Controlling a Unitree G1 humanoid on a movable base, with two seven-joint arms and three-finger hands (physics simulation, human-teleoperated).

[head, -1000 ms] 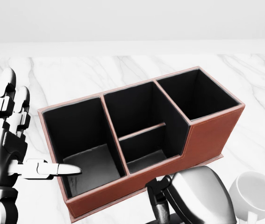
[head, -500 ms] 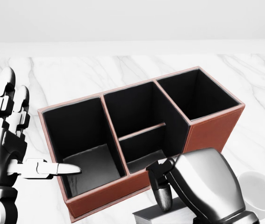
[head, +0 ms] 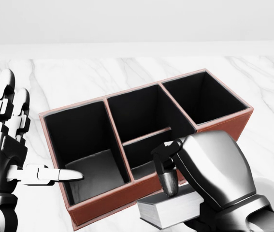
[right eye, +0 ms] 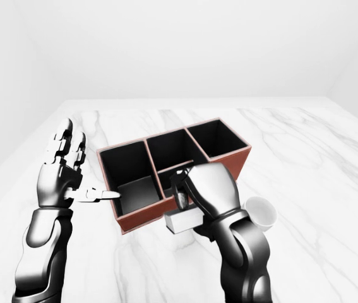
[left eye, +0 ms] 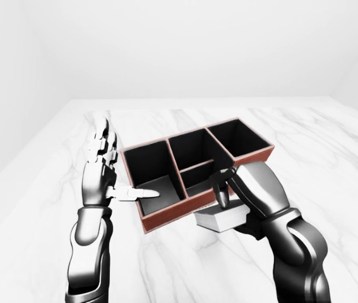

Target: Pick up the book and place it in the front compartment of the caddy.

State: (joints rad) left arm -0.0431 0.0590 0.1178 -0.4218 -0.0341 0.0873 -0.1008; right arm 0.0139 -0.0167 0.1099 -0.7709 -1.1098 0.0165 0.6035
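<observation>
The red-brown caddy (head: 103, 200) with black compartments stands in the middle of the head view on the white marble table. Its middle section is split by a low divider (head: 146, 137). The grey book (head: 168, 211) lies flat in my right hand (head: 175, 199), which is shut on it, thumb on top. Book and hand hover just below the caddy's lower wall, in front of the small middle compartment. My left hand (head: 30, 145) is open at the view's left, fingers up, thumb tip over the edge of the caddy's left compartment.
A white mug (right eye: 261, 213) stands to the right of my right hand, close to the caddy's right end; the head view shows only a sliver of it. The marble table (left eye: 330, 158) stretches away on all sides of the caddy.
My right hand has risen from the bottom edge of the head view with the book, moving up toward the caddy and covering the mug. The left hand has stayed still.
</observation>
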